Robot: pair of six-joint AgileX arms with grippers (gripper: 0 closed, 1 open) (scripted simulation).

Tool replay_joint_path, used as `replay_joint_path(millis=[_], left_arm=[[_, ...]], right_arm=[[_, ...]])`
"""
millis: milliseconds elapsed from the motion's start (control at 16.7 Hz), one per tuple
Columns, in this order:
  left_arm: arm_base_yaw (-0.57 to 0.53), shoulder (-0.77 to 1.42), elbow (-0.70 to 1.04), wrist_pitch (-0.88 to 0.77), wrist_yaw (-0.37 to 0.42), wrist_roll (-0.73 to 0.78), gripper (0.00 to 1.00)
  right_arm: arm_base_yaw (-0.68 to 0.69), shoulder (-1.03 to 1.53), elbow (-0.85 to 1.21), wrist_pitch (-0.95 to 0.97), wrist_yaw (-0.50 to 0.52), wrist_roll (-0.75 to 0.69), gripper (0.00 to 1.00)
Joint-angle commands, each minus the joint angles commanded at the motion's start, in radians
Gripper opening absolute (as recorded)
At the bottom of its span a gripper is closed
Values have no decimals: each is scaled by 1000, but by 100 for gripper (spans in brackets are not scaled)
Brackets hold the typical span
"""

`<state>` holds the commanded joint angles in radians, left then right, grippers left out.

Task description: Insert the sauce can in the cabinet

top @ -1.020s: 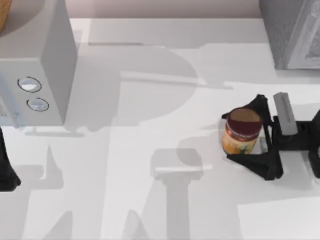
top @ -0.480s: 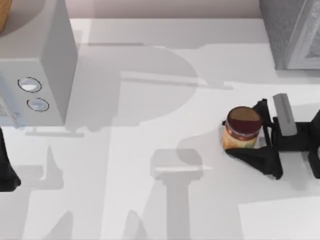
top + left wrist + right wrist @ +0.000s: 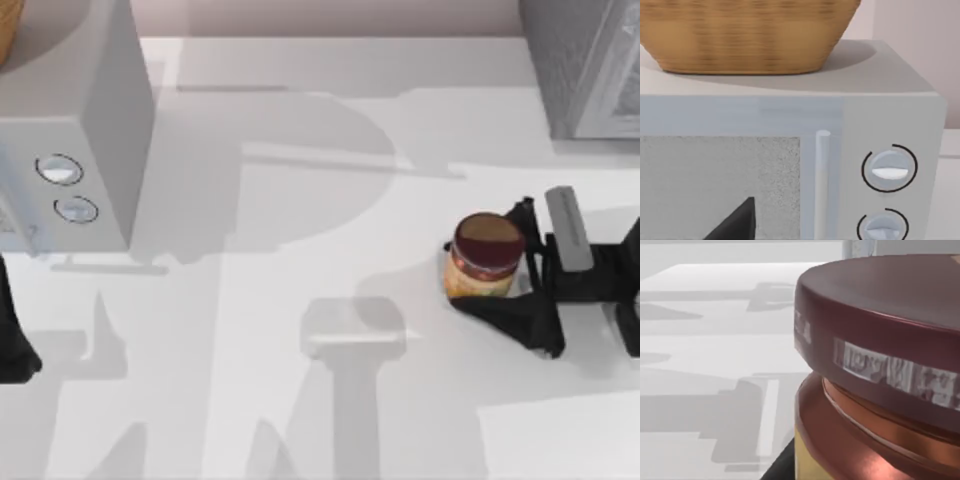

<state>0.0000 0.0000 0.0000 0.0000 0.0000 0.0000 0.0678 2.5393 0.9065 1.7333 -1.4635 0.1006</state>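
Observation:
The sauce can [image 3: 487, 255], with its maroon lid and orange-yellow label, stands upright on the white table [image 3: 300, 420] at the right. My right gripper [image 3: 478, 268] reaches in from the right edge, its black fingers [image 3: 510, 312] pressed against the can's sides, shut on it. In the right wrist view the sauce can [image 3: 880, 365] looms very close. The cabinet [image 3: 585, 65], a dark grey speckled box with a paler front frame, sits at the far right corner, apart from the can. My left arm [image 3: 12, 330] stays parked at the left edge.
A light-grey microwave [image 3: 75, 140] with two round dials stands at the far left, a woven basket [image 3: 745, 35] on top of it. The left wrist view faces the microwave's door [image 3: 720, 185] from close by. Bare table lies between the microwave and the can.
The right gripper's fingers have closed inward onto the sauce can, which shifted very slightly toward the far side. The left arm has not moved.

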Motion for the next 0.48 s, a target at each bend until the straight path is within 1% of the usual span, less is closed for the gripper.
replay_joint_path(millis=[480], left_arm=[[0,0,0,0,0,0,100]], right_arm=[[-2,17,19,-18,-1,3,0]])
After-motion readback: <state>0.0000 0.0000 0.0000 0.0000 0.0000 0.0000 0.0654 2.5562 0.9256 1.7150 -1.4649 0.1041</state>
